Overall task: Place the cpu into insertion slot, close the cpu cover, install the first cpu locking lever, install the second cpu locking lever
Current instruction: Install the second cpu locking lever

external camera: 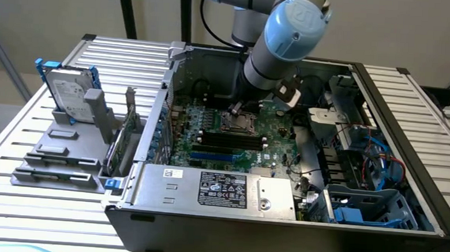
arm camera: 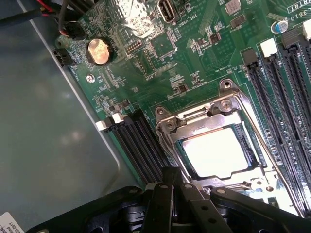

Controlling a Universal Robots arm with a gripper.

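Note:
The insertion slot point(external camera: 239, 122) sits mid-board inside the open computer case, right under my arm point(external camera: 273, 59). In the wrist view the cpu point(arm camera: 216, 151) lies flat in the slot, its face glaring bright. The silvery cpu cover point(arm camera: 194, 118) is down around it, and the chip shows through its window. A thin wire lever point(arm camera: 166, 143) runs along one side of the cover and another point(arm camera: 279, 160) along the opposite side; whether they are latched I cannot tell. My gripper point(arm camera: 173, 178) hovers just off the socket's edge, its black fingers shut with nothing between them.
Long black memory slots point(arm camera: 286, 82) flank the socket, with more point(arm camera: 138, 138) on its other side. A coin battery point(arm camera: 98, 51) sits on the green board. The power supply point(external camera: 214, 189) and a blue drive cage point(external camera: 367, 208) fill the case front. A hard drive point(external camera: 69, 95) stands on the table at the exterior view's left.

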